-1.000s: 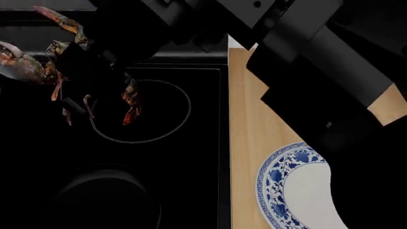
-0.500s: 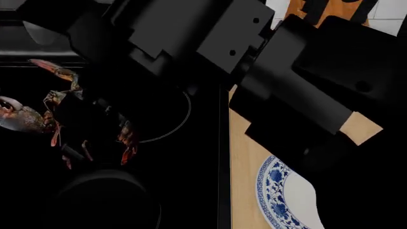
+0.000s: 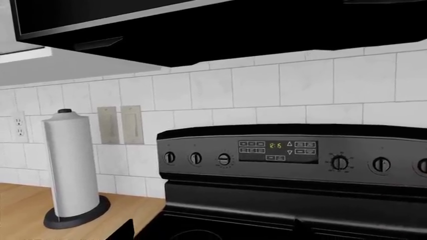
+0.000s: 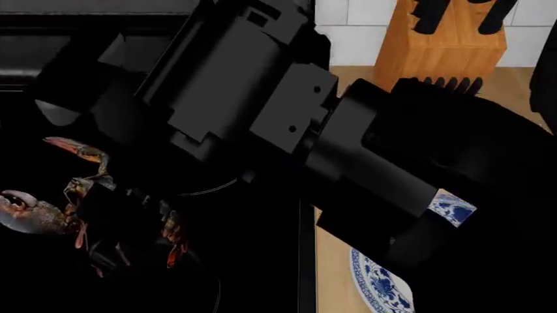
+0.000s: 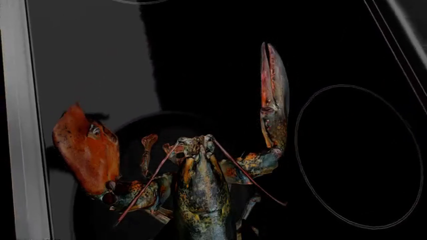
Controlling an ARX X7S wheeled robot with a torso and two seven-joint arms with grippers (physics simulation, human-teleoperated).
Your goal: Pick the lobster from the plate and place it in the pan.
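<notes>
Head view, near edge: a slice of the large round white plate with a blue floral rim (image 4: 376, 292) is seen at the near right on the light wooden countertop (image 4: 332, 274), mostly covered by the right arm.

Left of it, over the black glass stovetop (image 4: 261, 261), the dark greenish-brown lobster with two big claws (image 4: 83, 215) is held aloft by the right gripper (image 4: 130, 215), which is clamped on its body; the fingers themselves are lost against the dark. In the right wrist view the lobster (image 5: 200, 190) hangs with claws spread above the small round black frying pan (image 5: 160, 130), barely distinct from the stovetop.

Farther back: a wooden knife block (image 4: 448, 45) stands at the far right against the white tiled wall (image 4: 348, 26).

Left gripper: only its dark fingertips just show at the bottom edge of the left wrist view. Its wrist camera shows a white paper towel roll (image 3: 70, 162) and the black stove control panel (image 3: 293, 152).
</notes>
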